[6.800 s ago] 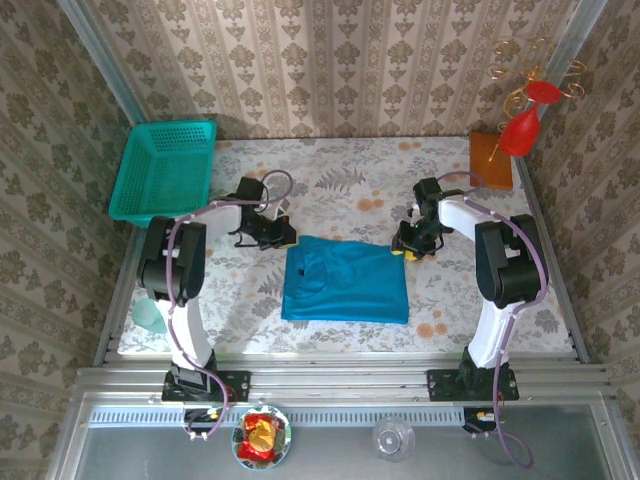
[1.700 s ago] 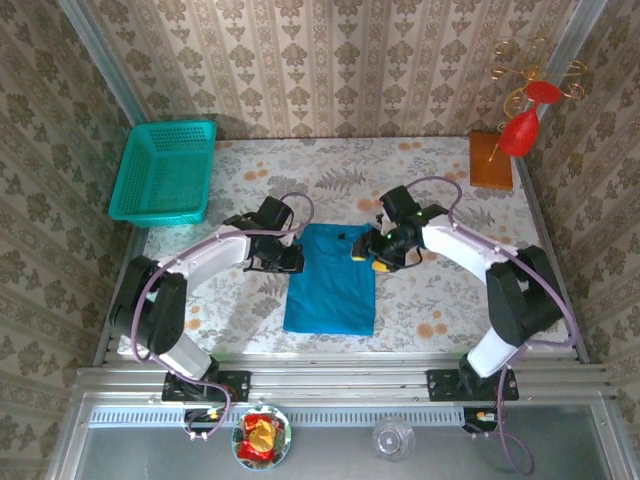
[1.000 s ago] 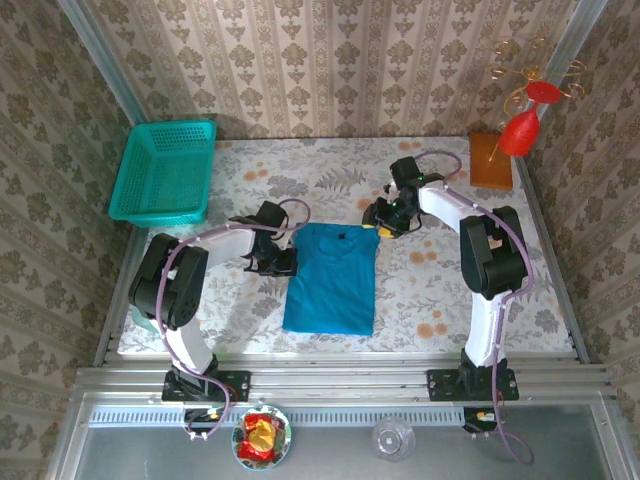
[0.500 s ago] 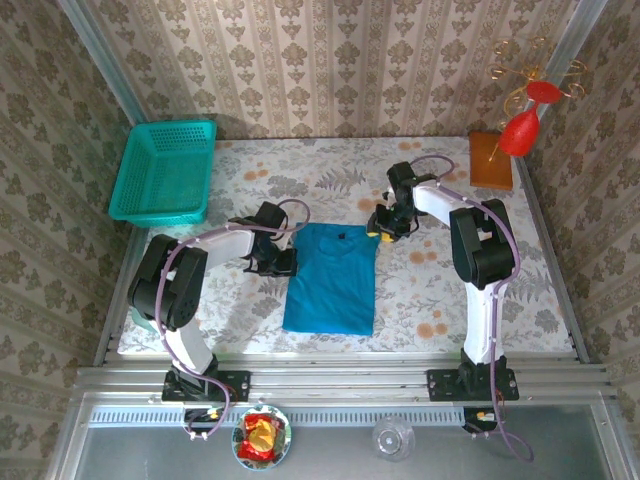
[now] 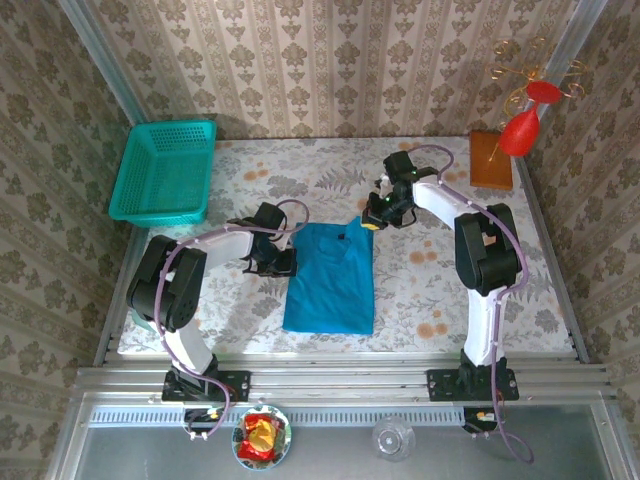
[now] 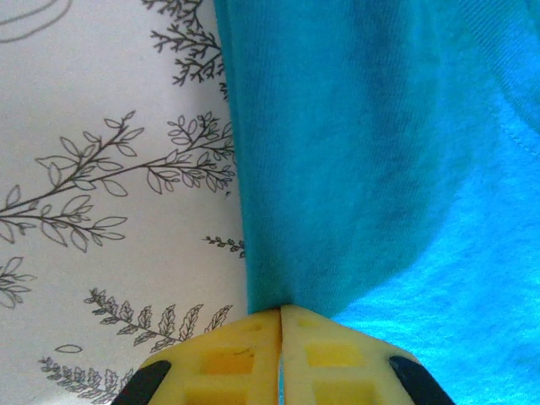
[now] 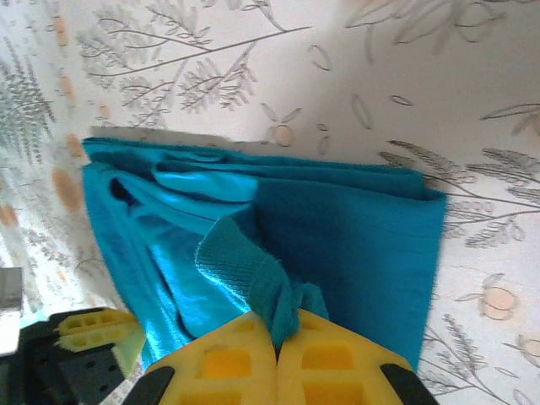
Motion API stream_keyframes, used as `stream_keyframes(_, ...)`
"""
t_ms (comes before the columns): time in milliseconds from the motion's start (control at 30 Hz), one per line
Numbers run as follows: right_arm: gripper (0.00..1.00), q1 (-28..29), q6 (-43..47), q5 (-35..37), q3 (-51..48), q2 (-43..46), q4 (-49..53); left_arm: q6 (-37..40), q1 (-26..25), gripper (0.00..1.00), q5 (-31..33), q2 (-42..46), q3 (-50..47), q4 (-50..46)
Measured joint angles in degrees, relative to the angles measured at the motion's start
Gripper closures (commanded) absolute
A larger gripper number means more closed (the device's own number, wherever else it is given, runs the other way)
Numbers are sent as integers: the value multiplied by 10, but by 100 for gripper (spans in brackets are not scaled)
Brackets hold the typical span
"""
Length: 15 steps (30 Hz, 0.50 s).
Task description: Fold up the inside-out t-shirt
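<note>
On the table (image 5: 440, 290) the inside-out t-shirt (image 5: 330, 285) lies lengthwise near-to-far, collar far; left fingers (image 6: 228, 359) and right fingers (image 7: 219, 363) pinch it.

Left arm (image 5: 215, 245), right arm (image 5: 442, 201): white link shells, black joint housings, black base plates. A lilac-grey cable (image 5: 291, 206) loops along each arm.

Left gripper (image 6: 280, 319), right gripper (image 7: 276, 339): yellow moulded fingers with square recesses and black mounts behind.

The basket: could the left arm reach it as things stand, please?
Probably not yet: the left tool is shut on the shirt and would have to let go first. Nothing lies between it and the basket.
</note>
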State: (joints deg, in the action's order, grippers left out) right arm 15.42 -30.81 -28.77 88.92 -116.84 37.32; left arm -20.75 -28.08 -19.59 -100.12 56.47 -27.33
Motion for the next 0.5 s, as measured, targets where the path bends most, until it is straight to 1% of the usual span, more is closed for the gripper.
stream_keyframes(233, 100, -3, -9, -26, 0, -11, -20, 0, 0, 90, -1, 0, -1, 1)
stream_keyframes(433, 96, -24, -9, -27, 0, -79, -29, 0, 0, 90, -1, 2, -2, 2)
stream_keyframes(467, 95, -28, -9, -44, 1, -86, -30, 0, 0, 90, -1, 2, -3, 2)
stream_keyframes(500, 95, -31, -9, -46, 3, -87, -29, 0, 0, 90, 0, 3, -3, 2)
